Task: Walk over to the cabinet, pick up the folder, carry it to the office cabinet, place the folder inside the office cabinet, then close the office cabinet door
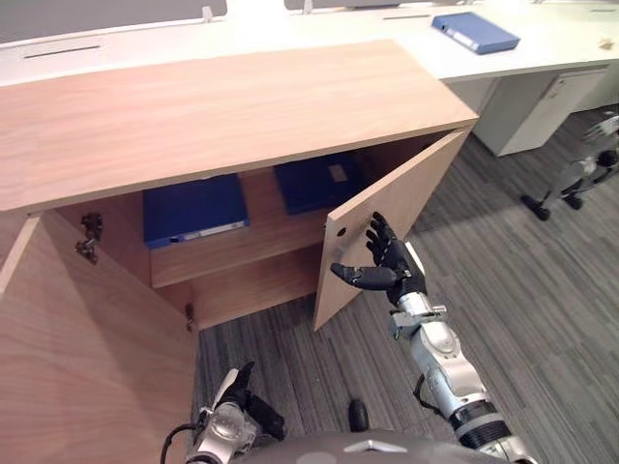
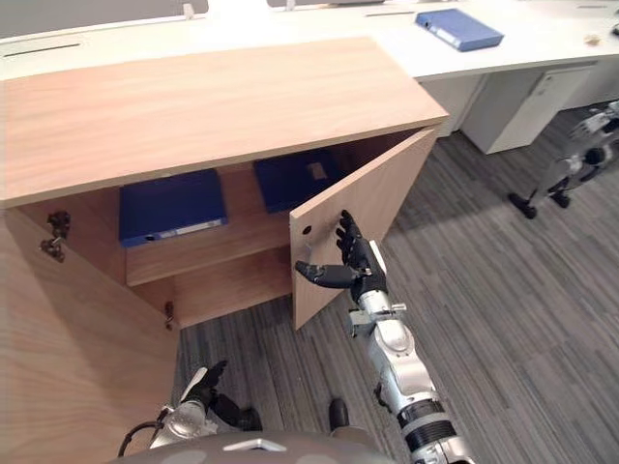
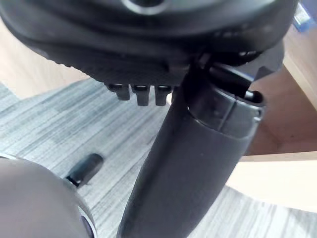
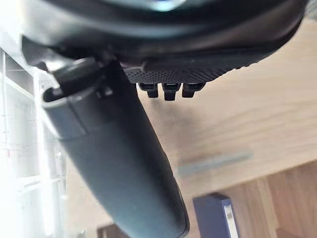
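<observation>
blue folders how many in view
3: a left folder and a right folder on the cabinet shelf, a third folder on the white desk. More may be hidden inside.

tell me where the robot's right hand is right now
In the left eye view the right hand is right of centre, fingers straight, at the face of the half-open right cabinet door, near its free edge.

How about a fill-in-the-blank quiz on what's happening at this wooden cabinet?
1. With straight fingers, the right hand reaches to the cabinet's open right ____.
2. On the shelf inside lie ____ blue folders.
3. Another blue folder lies on the white ____ behind.

Missing words: door; two; desk.
</observation>
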Controlling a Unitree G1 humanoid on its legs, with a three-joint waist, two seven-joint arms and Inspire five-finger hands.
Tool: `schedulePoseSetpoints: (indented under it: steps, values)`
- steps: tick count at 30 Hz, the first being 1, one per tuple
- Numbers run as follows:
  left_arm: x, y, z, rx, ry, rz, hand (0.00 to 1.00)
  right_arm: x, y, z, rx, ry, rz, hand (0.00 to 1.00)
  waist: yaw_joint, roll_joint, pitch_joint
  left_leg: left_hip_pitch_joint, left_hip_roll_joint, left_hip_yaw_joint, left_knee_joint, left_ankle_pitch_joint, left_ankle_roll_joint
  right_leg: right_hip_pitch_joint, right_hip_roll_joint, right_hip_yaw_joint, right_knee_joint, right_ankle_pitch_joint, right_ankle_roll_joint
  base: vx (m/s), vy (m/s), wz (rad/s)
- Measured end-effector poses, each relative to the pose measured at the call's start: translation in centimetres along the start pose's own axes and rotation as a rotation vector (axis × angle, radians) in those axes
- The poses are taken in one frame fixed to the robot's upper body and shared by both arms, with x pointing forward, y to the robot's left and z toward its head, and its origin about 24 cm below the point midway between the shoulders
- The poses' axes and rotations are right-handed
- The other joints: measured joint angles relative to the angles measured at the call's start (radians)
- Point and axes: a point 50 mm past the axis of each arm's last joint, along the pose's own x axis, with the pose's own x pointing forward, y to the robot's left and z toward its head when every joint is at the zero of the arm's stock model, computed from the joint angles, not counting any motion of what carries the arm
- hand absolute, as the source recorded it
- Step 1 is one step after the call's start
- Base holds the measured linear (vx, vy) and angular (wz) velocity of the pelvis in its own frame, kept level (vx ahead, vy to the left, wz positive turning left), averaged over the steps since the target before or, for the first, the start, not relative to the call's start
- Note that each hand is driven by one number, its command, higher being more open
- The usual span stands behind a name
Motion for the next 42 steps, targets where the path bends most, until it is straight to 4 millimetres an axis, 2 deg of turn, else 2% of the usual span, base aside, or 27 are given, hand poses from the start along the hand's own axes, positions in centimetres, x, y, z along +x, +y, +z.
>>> schedulePoseSetpoints:
  steps: [3, 8, 19, 25, 30, 33, 35, 39, 42]
  values:
    - [0.1, 0.1, 0.3, -0.007, -0.007, -0.005, 1.00, 1.2, -1.6, 0.0, -0.055, 0.035, -0.038, 1.00, 0.005, 0.008, 0.017, 0.001, 0.007, -0.035, 0.000, 0.002, -0.004, 0.026, 0.004, -0.036, -0.014, 0.000, 0.000, 0.06, -0.007, 0.32]
    - [0.1, 0.2, 0.4, -0.031, -0.007, -0.011, 1.00, 2.1, -1.8, 0.2, -0.075, 0.040, -0.037, 1.00, 0.006, 0.018, 0.028, -0.009, 0.012, -0.061, 0.000, 0.008, -0.010, 0.029, 0.008, -0.062, -0.014, -0.001, 0.000, 0.00, -0.004, 0.17]
    - [0.3, 0.2, 0.8, -0.030, -0.018, -0.010, 1.00, 1.5, -3.1, -2.6, -0.108, 0.180, -0.074, 1.00, 0.004, 0.027, 0.054, -0.015, 0.009, -0.110, -0.001, 0.018, -0.014, 0.039, 0.001, -0.109, 0.010, -0.040, 0.001, -0.03, -0.003, 0.14]
    - [0.3, 0.2, 1.0, -0.028, -0.017, -0.012, 1.00, -1.4, -3.0, -6.2, -0.083, 0.299, -0.128, 1.00, 0.001, 0.026, 0.056, -0.009, 0.007, -0.112, 0.000, 0.012, -0.015, 0.060, 0.001, -0.117, -0.015, -0.037, 0.001, 0.06, -0.005, 0.04]
    - [0.3, -0.6, 1.3, -0.038, -0.015, -0.029, 1.00, -5.3, -3.2, -10.7, -0.118, 0.498, -0.181, 1.00, -0.002, 0.027, 0.057, 0.018, 0.011, -0.111, 0.000, 0.011, -0.017, 0.089, 0.006, -0.119, -0.016, -0.037, 0.001, 0.04, -0.010, 0.01]
    - [0.3, -0.8, 1.5, -0.040, -0.021, -0.032, 1.00, -7.1, -3.4, -12.5, -0.135, 0.596, -0.199, 1.00, -0.005, 0.027, 0.057, 0.021, 0.013, -0.112, 0.000, 0.010, -0.018, 0.092, 0.007, -0.120, -0.016, -0.037, 0.001, -0.02, -0.001, 0.00]
    - [0.4, -0.7, 1.6, -0.040, -0.022, -0.031, 1.00, -9.1, -3.7, -14.3, -0.118, 0.701, -0.237, 1.00, -0.005, 0.029, 0.058, 0.023, 0.014, -0.112, -0.001, 0.010, -0.019, 0.092, 0.007, -0.120, -0.015, -0.039, -0.002, -0.07, -0.002, -0.02]
    - [0.3, -0.8, 1.3, -0.042, -0.011, -0.034, 1.00, -12.2, -4.0, -16.2, -0.138, 0.833, -0.261, 1.00, -0.007, 0.030, 0.059, 0.030, 0.013, -0.111, -0.001, 0.007, -0.022, 0.092, 0.005, -0.118, -0.006, -0.046, -0.002, -0.09, 0.001, -0.02]
    - [0.3, -0.8, 1.2, -0.041, -0.009, -0.031, 1.00, -12.7, -4.3, -16.4, -0.126, 0.856, -0.292, 1.00, -0.008, 0.029, 0.059, 0.033, 0.011, -0.106, -0.001, 0.007, -0.022, 0.092, 0.003, -0.113, -0.006, -0.050, -0.003, -0.06, 0.008, -0.04]
